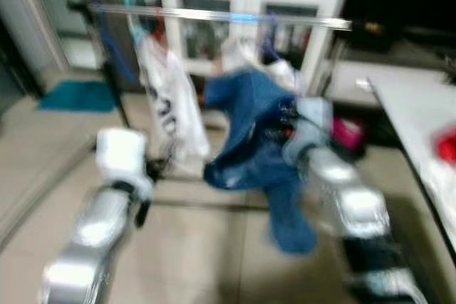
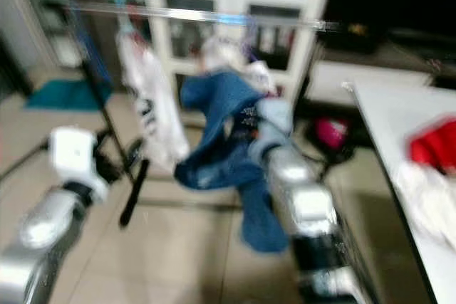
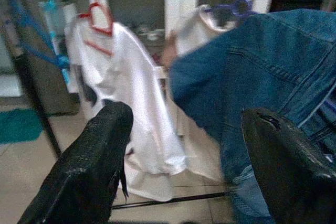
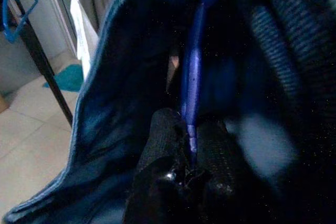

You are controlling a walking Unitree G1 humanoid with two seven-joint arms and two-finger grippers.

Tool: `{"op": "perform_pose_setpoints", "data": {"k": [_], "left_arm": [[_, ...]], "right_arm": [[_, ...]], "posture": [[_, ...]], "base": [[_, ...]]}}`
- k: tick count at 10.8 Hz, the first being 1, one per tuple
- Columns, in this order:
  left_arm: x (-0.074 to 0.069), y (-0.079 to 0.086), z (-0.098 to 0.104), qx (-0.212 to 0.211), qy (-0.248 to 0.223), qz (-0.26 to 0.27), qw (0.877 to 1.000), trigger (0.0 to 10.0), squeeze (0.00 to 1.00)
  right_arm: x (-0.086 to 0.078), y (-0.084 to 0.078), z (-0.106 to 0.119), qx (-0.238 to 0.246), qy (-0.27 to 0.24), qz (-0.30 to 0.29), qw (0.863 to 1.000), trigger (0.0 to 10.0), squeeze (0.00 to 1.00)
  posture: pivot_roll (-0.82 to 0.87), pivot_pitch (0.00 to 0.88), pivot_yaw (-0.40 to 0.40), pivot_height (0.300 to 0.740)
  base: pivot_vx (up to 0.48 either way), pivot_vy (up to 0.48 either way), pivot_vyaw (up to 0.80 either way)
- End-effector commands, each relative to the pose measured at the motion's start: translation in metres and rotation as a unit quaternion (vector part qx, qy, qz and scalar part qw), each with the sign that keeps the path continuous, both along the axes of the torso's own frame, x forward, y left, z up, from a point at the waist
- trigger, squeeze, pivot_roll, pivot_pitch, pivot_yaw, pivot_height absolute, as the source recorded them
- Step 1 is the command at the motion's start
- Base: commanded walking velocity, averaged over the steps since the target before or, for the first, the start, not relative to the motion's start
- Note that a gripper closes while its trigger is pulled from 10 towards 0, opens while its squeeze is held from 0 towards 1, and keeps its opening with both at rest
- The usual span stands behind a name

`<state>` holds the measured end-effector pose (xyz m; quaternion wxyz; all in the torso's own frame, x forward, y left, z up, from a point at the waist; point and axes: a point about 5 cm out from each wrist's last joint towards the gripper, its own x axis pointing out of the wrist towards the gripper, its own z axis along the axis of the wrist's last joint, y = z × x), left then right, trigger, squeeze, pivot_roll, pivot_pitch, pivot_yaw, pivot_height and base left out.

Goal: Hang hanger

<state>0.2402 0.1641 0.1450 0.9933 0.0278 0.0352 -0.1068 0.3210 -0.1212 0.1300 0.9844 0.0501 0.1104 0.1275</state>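
A silver clothes rail is seen running across the upper part of the blurred head views, in front of a white cabinet. From the rail a white shirt is hung on a red hanger, toward 10 o'clock of the scene's centre. Just beside it, at the centre, a blue denim jacket is held up below the rail; its lower part is seen drooping toward 6 o'clock.

The right claw is pressed together on a blue hanger inside the denim, the thin blue bar being pinched between the two black fingers. In the head views this arm is raised at 4 o'clock, its end buried in the jacket. A purple-blue hook is seen above the jacket collar in the left wrist view; whether it rests on the rail cannot be told.

The left claw is held spread wide, nothing between its fingers, and is pointed at the shirt and jacket from 8 o'clock. A white tabletop with a red item lies at 3 o'clock, and a teal mat on the floor at 9 o'clock.
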Motion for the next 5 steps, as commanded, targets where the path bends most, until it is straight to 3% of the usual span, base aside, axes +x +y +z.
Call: {"op": "perform_pose_setpoints", "data": {"k": [1, 2, 5], "left_arm": [[-0.0011, 0.0077, 0.0019, 0.015, -0.001, 0.013, 1.000, 10.0, 0.00], [-0.0019, 0.0077, 0.0029, 0.021, -0.002, 0.010, 1.000, 10.0, 0.00], [-0.0019, 0.0090, 0.0059, 0.036, -0.003, -0.002, 0.999, 10.0, 0.00]], "right_arm": [[0.0011, 0.0192, 0.0158, 0.012, -0.030, 0.035, 0.999, 10.0, 0.00], [0.0008, 0.0216, 0.0184, 0.013, -0.038, 0.039, 0.998, 10.0, 0.00], [0.0060, 0.0151, 0.0253, -0.003, -0.049, 0.003, 0.999, 10.0, 0.00]], "posture": [[-0.03, 0.000, -0.026, 0.740], [-0.02, 0.000, -0.029, 0.740], [-0.02, 0.000, -0.028, 0.740]], "base": [[0.420, 0.000, 0.80], [0.416, 0.000, 0.80], [0.416, 0.000, 0.00]]}}
